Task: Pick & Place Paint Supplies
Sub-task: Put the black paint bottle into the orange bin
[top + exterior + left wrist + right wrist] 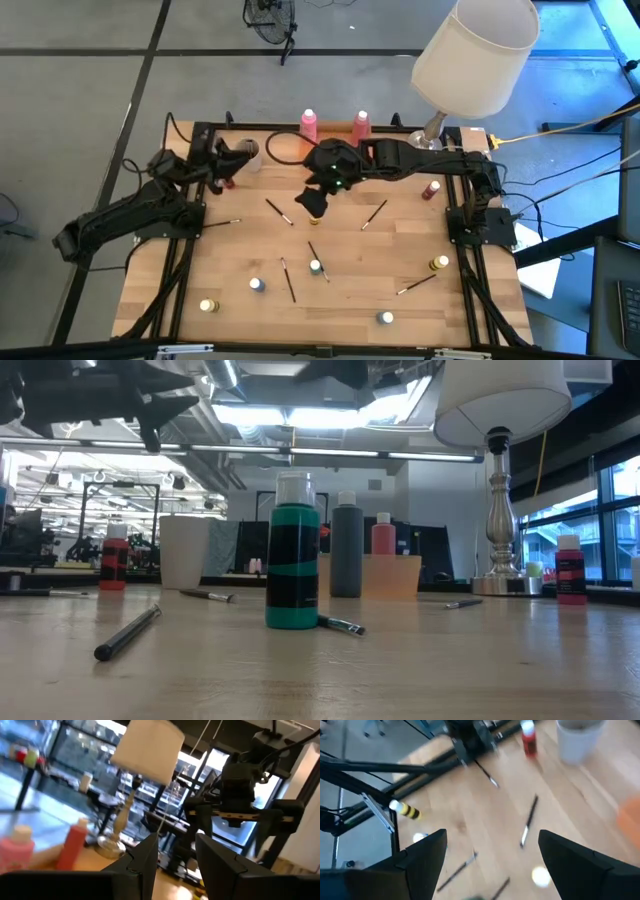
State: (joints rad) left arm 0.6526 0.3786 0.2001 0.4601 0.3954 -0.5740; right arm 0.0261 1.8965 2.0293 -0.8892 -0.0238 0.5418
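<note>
Right hand (313,200) spread wide, empty, above tabletop (340,290); nearest brush (279,211) lies just beside it, slanted, toward left arm.

You see two matte-black jointed arms on black frame rails; the right arm (420,160) carries a small green light, with dark cables trailing.

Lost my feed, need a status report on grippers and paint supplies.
Right gripper open, empty, mid-table. Left gripper empty, waiting at the table's left rear. Brushes and pots scattered; pink bottles at the rear edge. Nothing in the way.
</note>
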